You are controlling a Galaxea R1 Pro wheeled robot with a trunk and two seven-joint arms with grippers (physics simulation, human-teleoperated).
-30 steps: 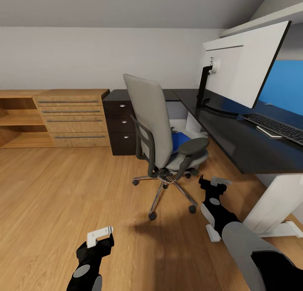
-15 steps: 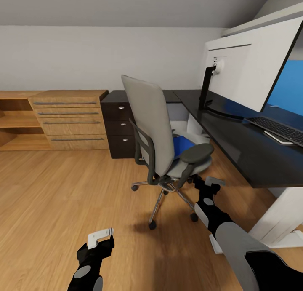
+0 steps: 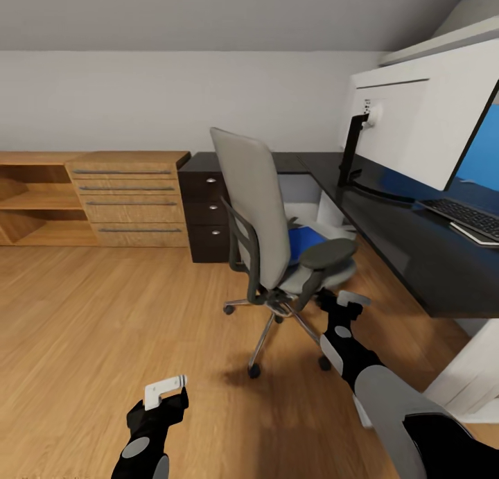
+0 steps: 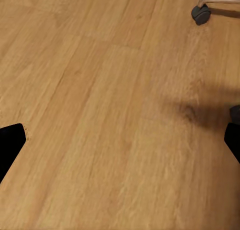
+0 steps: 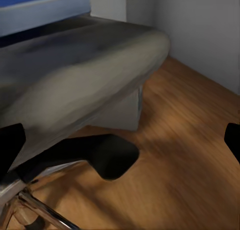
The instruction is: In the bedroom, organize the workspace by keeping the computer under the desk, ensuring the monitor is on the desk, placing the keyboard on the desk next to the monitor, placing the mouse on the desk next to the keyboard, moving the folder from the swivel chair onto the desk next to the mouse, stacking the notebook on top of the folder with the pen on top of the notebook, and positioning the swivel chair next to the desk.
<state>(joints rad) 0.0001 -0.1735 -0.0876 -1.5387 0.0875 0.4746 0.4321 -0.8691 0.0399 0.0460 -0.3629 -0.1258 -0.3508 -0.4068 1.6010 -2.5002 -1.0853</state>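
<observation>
On the swivel chair (image 3: pixel 267 215) seat lies the folder (image 3: pixel 303 241), blue, beside the desk (image 3: pixel 409 240). Step in hand, I'd judge: fetching it. Right gripper (image 3: pixel 339 304) sits just under the seat, left gripper (image 3: pixel 166 390) low over floor; both fingers spread, empty (wrist cams). Next: raise right arm over the seat.
</observation>
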